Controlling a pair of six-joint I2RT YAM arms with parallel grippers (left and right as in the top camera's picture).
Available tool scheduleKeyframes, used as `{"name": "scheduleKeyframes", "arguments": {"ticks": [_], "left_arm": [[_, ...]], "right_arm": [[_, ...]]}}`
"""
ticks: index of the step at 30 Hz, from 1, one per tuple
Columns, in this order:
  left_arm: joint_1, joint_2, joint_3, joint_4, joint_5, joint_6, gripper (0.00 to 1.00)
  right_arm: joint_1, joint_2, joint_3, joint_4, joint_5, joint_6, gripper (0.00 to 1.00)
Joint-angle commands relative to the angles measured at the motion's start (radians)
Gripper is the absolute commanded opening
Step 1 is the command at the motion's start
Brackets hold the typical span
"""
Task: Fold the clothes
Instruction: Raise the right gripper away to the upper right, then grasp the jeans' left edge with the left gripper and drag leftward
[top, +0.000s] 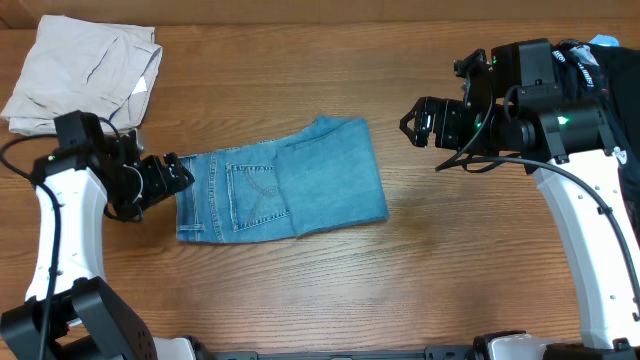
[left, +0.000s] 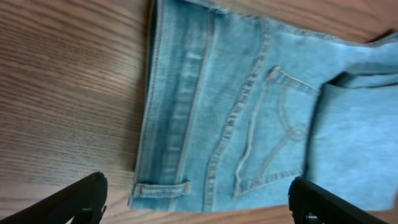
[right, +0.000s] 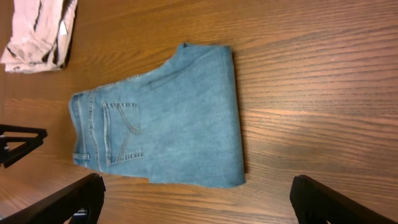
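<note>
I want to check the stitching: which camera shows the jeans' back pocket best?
The left wrist view: the back pocket is close up, its curved stitching clear. Overhead and the right wrist view show it small on the folded jeans.

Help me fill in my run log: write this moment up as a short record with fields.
task item: light blue jeans, folded into a compact rectangle, back pocket facing up, mid-table
waistband: points toward the left arm
left gripper: open, at the waistband edge, gripping nothing
right gripper: open, off to the right of the jeans, apart from them
other cloth: beige garment, folded, at the far left corner
surface: wooden table
</note>
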Motion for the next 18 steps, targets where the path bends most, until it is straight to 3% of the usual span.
{"name": "scheduleKeyframes", "arguments": {"ticks": [1, 18], "left_arm": [[-0.005, 0.016, -0.040, 0.039, -0.022, -0.010, 0.98], [-0.001, 0.274, -0.047, 0.140, 0.076, 0.125, 0.98]], "right_arm": [[0.001, -0.005, 0.003, -0.007, 0.017, -0.033, 1.00], [0.001, -0.005, 0.000, -0.044, 0.017, -0.051, 1.00]]}}
